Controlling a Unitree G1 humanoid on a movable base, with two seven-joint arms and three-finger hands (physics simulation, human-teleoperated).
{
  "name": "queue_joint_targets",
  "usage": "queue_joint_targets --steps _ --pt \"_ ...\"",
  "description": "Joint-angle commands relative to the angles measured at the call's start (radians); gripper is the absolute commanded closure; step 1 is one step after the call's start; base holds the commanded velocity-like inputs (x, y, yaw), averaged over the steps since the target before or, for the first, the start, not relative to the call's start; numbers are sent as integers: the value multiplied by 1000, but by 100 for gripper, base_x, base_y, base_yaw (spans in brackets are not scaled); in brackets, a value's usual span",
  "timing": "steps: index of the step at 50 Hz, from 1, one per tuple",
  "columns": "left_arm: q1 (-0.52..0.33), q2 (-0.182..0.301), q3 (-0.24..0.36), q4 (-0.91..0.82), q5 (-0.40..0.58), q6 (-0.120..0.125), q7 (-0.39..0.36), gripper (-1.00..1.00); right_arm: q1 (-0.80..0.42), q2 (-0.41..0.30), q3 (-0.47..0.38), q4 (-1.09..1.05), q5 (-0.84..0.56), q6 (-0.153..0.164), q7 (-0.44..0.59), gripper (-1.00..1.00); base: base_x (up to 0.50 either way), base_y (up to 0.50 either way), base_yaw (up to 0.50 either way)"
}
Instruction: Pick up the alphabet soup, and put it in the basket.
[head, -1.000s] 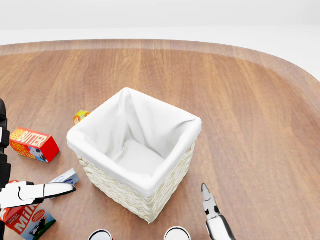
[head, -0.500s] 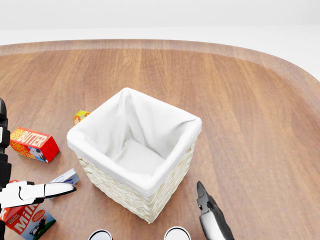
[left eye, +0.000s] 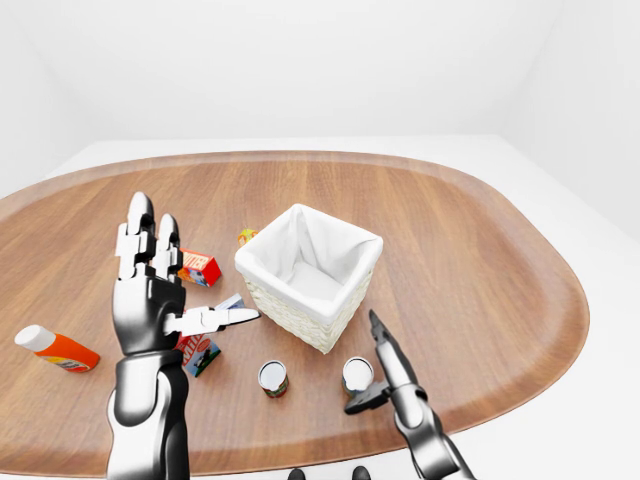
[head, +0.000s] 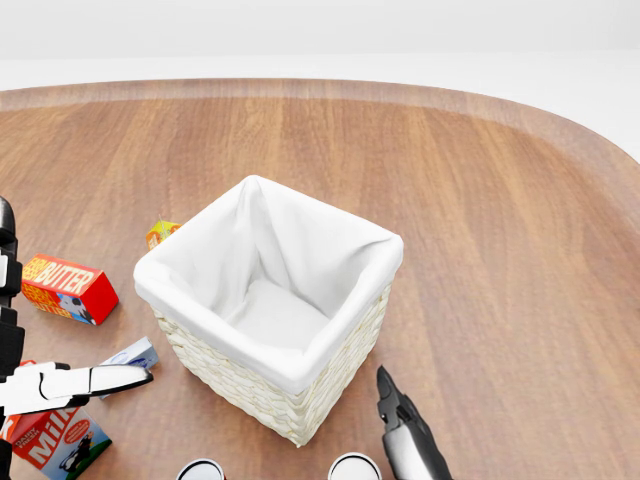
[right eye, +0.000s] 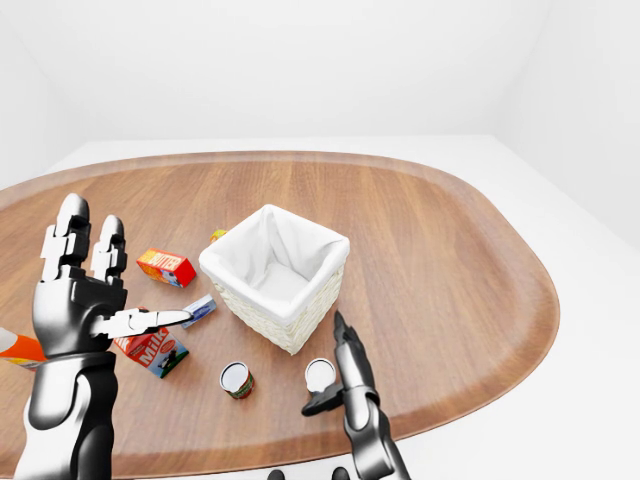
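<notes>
On the wooden counter (left eye: 480, 250), an upright can (right eye: 320, 374) stands just left of the right hand's (right eye: 343, 385) spread, empty fingers (right eye: 340, 335); the basket (right eye: 272, 275) lies beyond.

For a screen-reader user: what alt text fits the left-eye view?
A white-lined wicker basket stands on a wooden table, with two cans just below it. The right hand is open beside the right can; the left hand is raised open above a butter box, milk carton and orange bottle.

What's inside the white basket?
Only a white cloth lining shows inside the basket. Its floor looks bare, with no can in it. The lower inner corners are hidden by the cloth folds and the near rim.
</notes>
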Motion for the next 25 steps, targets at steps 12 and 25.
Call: queue_joint_targets --steps 12,25 --pt "3 -1 2 -3 0 0 -1 -100 13 4 27 39 -18 0 -12 -100 0 0 0" --pt "3 -1 2 -1 1 0 -2 -100 -8 7 38 95 -40 0 -18 -100 0 0 0"
